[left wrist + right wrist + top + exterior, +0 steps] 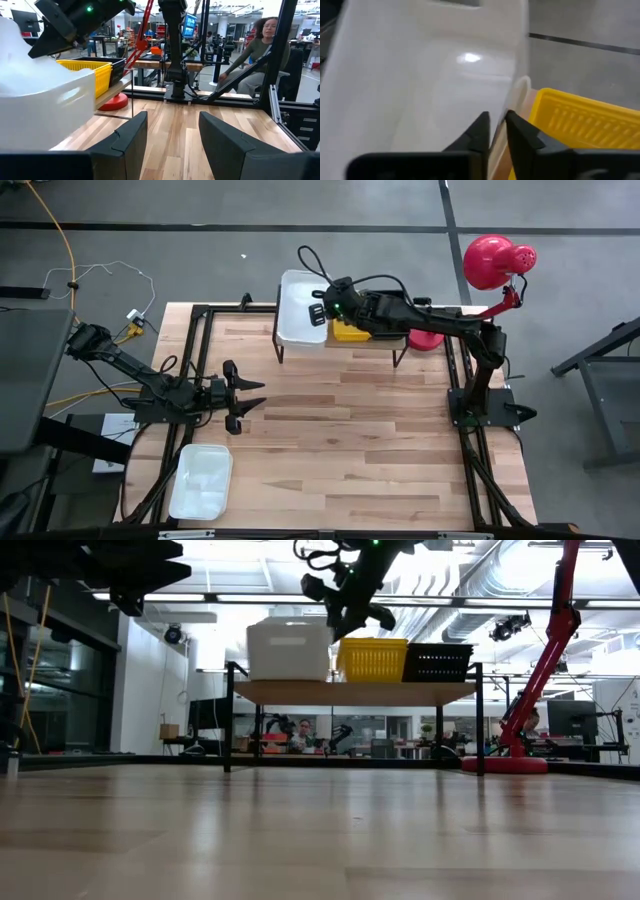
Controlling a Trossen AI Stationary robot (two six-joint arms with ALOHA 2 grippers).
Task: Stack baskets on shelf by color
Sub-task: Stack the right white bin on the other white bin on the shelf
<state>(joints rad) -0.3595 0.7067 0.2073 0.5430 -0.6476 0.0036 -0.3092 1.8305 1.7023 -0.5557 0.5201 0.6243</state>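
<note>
Two hands: right hand point(318, 313) above white basket point(297, 305).

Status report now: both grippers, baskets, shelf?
Right gripper pinching white basket wall on shelf. Left gripper open, idle. Another white basket waits on table.

I see a milky white translucent plastic basket point(299, 308), a bright yellow slotted plastic basket point(372, 659) and a black mesh-walled plastic basket point(437, 662) on my pale wood, black-legged shelf point(352, 692); the gooseneck lamp point(496, 260) is glossy red.

Grey floor point(200, 240), bright ceiling lights point(440, 560), workbenches point(165, 64), seated person point(257, 55)
</note>
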